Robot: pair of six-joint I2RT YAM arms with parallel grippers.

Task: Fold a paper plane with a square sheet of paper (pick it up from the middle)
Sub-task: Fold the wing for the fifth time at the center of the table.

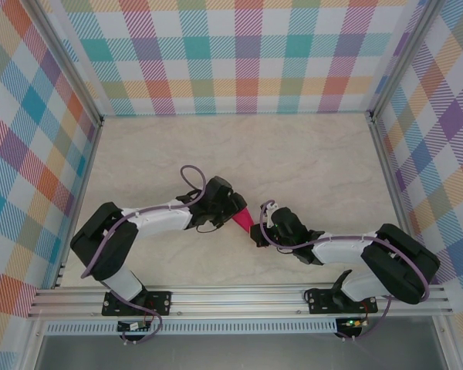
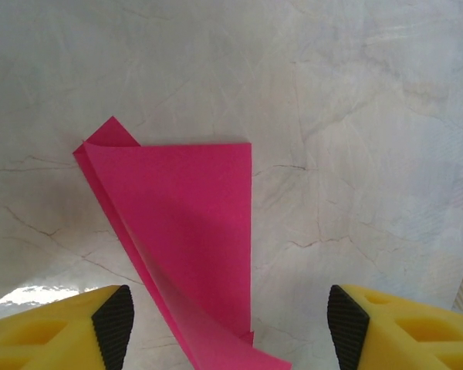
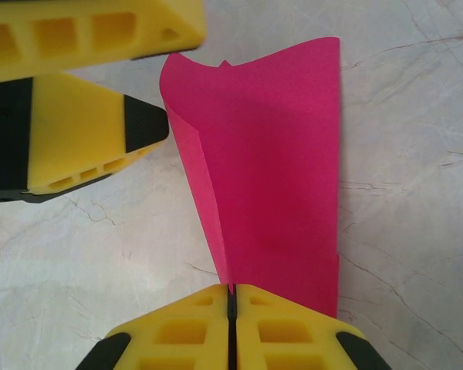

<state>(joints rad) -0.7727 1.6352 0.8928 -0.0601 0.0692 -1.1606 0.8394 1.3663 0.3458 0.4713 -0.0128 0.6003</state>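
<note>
The folded pink paper [image 1: 243, 220] sits at the middle of the frame over the marble-look table [image 1: 316, 154], one end pinched in the closed jaws of the right gripper [image 3: 231, 299], the left gripper [image 2: 230, 320] straddling the other end with jaws wide, checked walls [image 1: 239, 54] around.

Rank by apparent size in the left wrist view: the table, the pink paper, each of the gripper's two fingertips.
1. table
2. pink paper
3. left gripper, its two fingertips: they look alike, both cut off by the frame, so unranked.
</note>
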